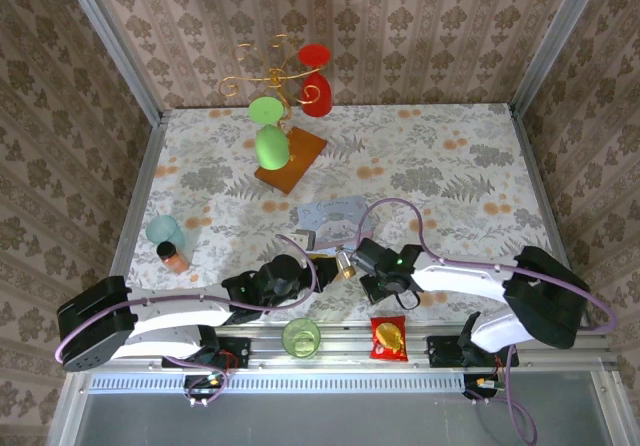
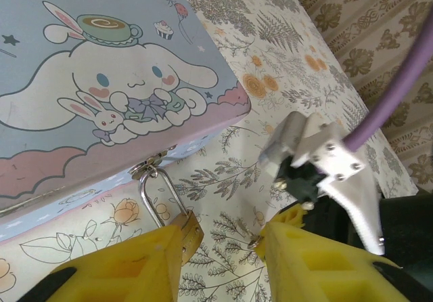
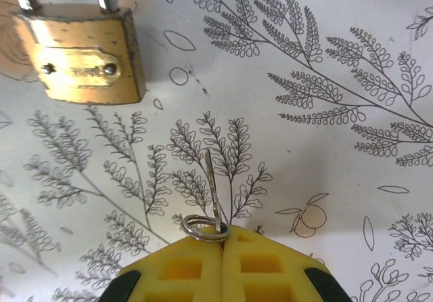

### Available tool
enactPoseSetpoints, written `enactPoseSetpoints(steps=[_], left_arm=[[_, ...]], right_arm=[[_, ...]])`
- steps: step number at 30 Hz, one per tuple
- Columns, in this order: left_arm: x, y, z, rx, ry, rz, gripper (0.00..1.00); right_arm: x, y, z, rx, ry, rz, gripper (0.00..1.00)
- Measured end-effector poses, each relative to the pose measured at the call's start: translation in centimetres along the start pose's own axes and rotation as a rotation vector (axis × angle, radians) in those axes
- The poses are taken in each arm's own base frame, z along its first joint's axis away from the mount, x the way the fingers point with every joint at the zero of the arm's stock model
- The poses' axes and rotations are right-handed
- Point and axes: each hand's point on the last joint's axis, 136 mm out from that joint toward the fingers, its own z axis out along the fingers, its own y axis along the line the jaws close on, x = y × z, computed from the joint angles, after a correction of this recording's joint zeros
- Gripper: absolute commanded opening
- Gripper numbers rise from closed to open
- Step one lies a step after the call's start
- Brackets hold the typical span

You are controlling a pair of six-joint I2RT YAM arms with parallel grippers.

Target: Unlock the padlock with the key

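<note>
Brass padlock (image 3: pixel 81 61), scuffed rounded block; right pincer (image 3: pixel 222 238) clamped on slim silvery key (image 3: pixel 212 187); left pincer (image 2: pixel 226 241) parted.

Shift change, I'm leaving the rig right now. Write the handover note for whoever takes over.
Left tool: open, padlock clear of both fingers, not clamped.
Right tool: shut on the key, blade pointing out toward the padlock.
Padlock: shackle shut, hooked through the latch of the blue tin; key tip short of it, not touching.
Done: key picked up.
Left: line up, insert key, turn, free shackle.
</note>
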Motion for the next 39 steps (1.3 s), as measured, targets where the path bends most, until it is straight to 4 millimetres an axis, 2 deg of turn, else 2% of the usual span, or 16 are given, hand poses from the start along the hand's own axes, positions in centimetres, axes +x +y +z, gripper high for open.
enactPoseSetpoints(steps=[6, 10, 14, 27, 28, 31, 32, 36, 39], left_arm=[[0.8, 0.0, 0.5, 0.004, 0.028, 0.005, 0.33], [1.3, -0.2, 1.1, 0.007, 0.058, 0.01, 0.32], [1.5, -0.5, 1.4, 0.019, 0.067, 0.009, 0.31], [1.6, -0.7, 1.7, 0.028, 0.068, 0.007, 0.32], [1.6, -0.7, 1.7, 0.029, 0.068, 0.007, 0.33], [1.7, -0.7, 1.7, 0.03, 0.069, 0.007, 0.35], [1.7, -0.7, 1.7, 0.03, 0.07, 0.007, 0.36], [1.7, -0.7, 1.7, 0.031, 0.07, 0.007, 0.37], [1.7, -0.7, 1.7, 0.031, 0.07, 0.007, 0.38]], right_arm=[[-1.7, 1.2, -2.8, -0.134, -0.127, 0.022, 0.0], [-2.5, 1.1, -3.4, -0.191, -0.155, 0.058, 0.0], [-2.2, 0.5, -3.0, -0.174, -0.134, 0.073, 0.0], [1.3, -0.8, 0.5, -0.038, 0.057, 0.083, 0.0], [1.1, -0.8, 0.5, -0.029, 0.061, 0.084, 0.01], [1.1, -1.1, 0.6, 0.001, 0.073, 0.098, 0.27], [1.3, -1.3, 0.5, 0.012, 0.08, 0.103, 0.32], [1.7, -2.0, -0.2, 0.045, 0.082, 0.127, 0.43], [1.4, -2.7, -1.3, 0.056, 0.052, 0.166, 0.45]])
